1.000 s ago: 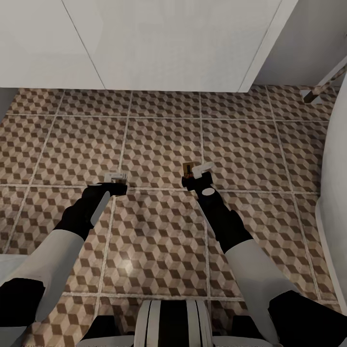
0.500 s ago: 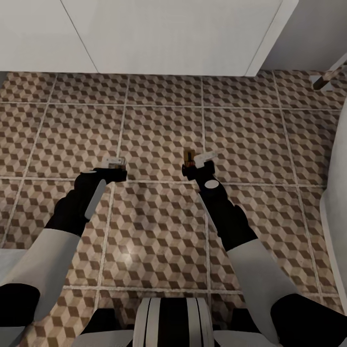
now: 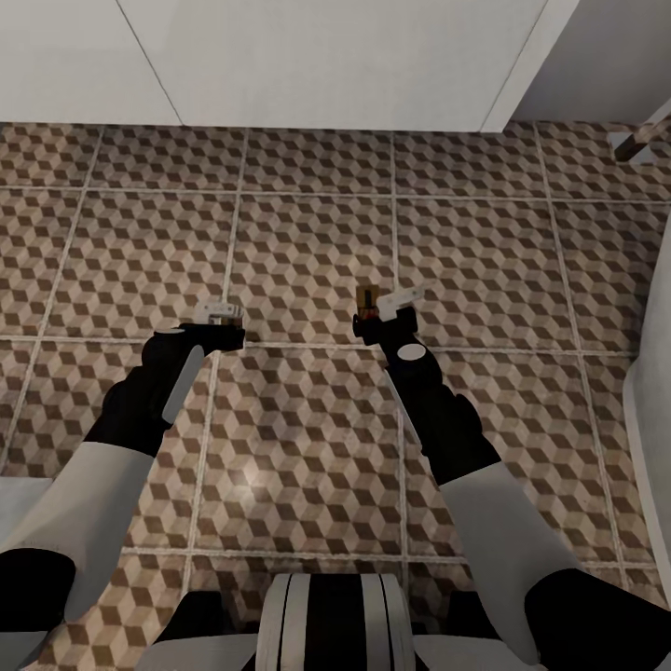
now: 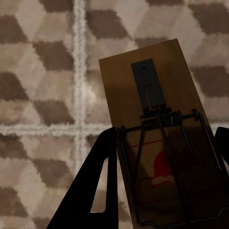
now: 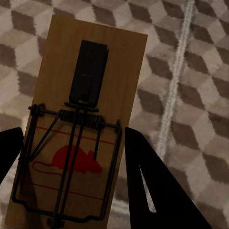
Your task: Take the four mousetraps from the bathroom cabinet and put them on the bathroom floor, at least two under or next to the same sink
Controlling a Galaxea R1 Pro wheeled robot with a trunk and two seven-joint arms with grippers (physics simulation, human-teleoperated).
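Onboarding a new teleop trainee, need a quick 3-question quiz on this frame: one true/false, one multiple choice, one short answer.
1. True or false: each pincer holds a mousetrap.
2. What lies below both traps? A) a wooden cabinet top B) cube-pattern floor tiles C) a white basin
3. What red shape is printed on the boards?

Key
1. True. The left pincer is shut on the left mousetrap, and the right pincer on the right mousetrap.
2. B. The bathroom floor is seen behind both boards in the wrist views; the traps are held above it.
3. A mouse shape, under the dark wire bar.
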